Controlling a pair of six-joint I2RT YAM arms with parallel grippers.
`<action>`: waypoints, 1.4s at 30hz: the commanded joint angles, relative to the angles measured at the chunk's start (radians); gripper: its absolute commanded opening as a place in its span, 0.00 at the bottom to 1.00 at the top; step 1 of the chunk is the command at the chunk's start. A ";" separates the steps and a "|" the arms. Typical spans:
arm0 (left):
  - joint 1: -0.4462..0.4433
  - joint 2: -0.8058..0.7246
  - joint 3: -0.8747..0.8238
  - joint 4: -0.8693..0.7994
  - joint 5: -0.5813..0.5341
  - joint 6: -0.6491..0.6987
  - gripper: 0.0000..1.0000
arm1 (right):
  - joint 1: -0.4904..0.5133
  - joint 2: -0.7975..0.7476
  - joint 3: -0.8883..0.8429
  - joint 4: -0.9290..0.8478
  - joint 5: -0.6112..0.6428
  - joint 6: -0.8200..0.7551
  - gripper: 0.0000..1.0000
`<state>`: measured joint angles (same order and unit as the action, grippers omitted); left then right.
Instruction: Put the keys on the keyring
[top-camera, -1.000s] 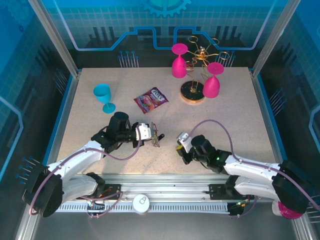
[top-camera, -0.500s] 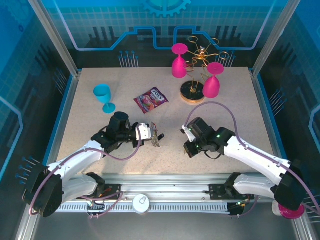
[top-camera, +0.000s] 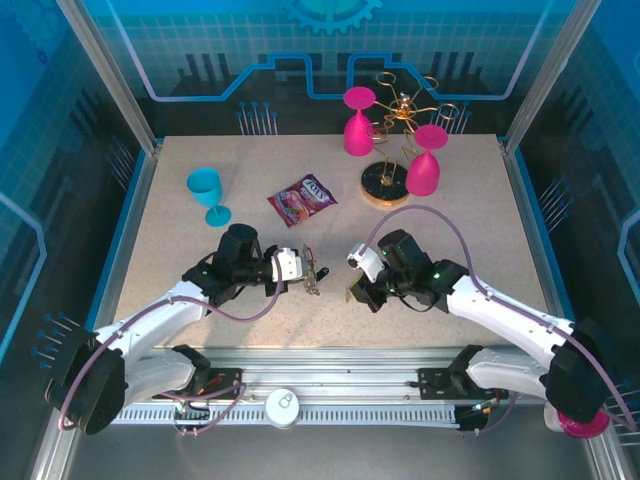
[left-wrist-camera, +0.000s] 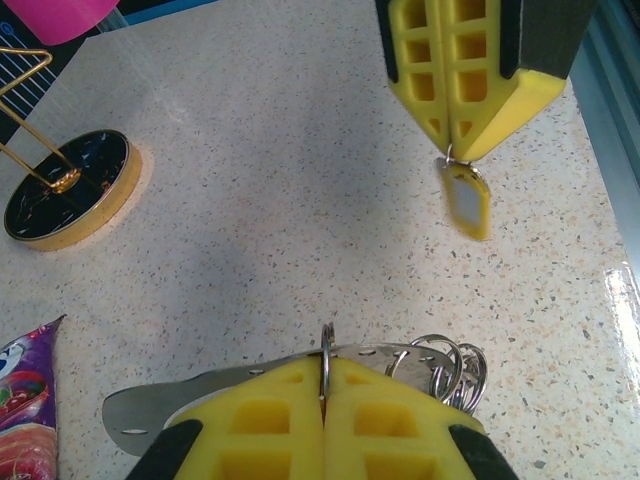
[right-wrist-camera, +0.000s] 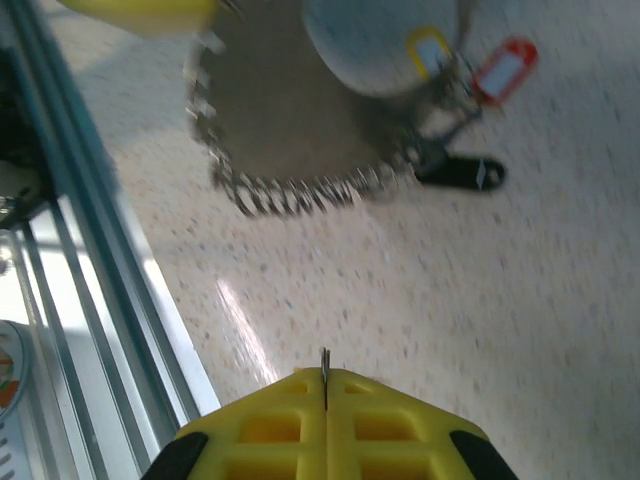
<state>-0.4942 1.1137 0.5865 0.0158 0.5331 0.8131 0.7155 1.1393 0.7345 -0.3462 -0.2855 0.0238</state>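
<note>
My left gripper (top-camera: 303, 270) (left-wrist-camera: 325, 375) is shut on the thin edge of the keyring (left-wrist-camera: 326, 350), a hoop (right-wrist-camera: 290, 130) fringed with silvery beaded chain and small rings (left-wrist-camera: 452, 366). Red (right-wrist-camera: 505, 68), black (right-wrist-camera: 462, 172) and yellow (right-wrist-camera: 430, 50) key tags hang by it. Just to the right of it, my right gripper (top-camera: 358, 291) (right-wrist-camera: 323, 378) is shut on the little ring of a yellow key (left-wrist-camera: 467, 201), which dangles below its fingers (left-wrist-camera: 470, 80) above the table. A gap remains between that key and the keyring (top-camera: 314, 280).
A purple snack packet (top-camera: 302, 198) lies behind the left gripper. The gold rack's round base (top-camera: 385, 187) with two pink glasses (top-camera: 422, 172) stands at the back right. A blue cup (top-camera: 208, 190) is at the back left. The table's metal front rail (right-wrist-camera: 90, 300) runs close below.
My right arm has risen higher above the table and turned a little, carrying the yellow key. The left arm and keyring have stayed put.
</note>
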 joint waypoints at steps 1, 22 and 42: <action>-0.011 0.012 0.012 -0.024 0.051 0.030 0.00 | -0.013 0.013 -0.003 0.167 -0.140 -0.124 0.00; -0.065 0.021 0.022 -0.048 -0.005 0.079 0.00 | -0.011 0.227 0.190 0.105 -0.318 -0.210 0.00; -0.074 0.025 0.035 -0.039 -0.040 0.037 0.00 | -0.004 0.239 0.194 0.109 -0.211 -0.151 0.00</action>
<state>-0.5606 1.1336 0.5884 -0.0227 0.4736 0.8635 0.7124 1.3933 0.9253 -0.2531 -0.5228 -0.1513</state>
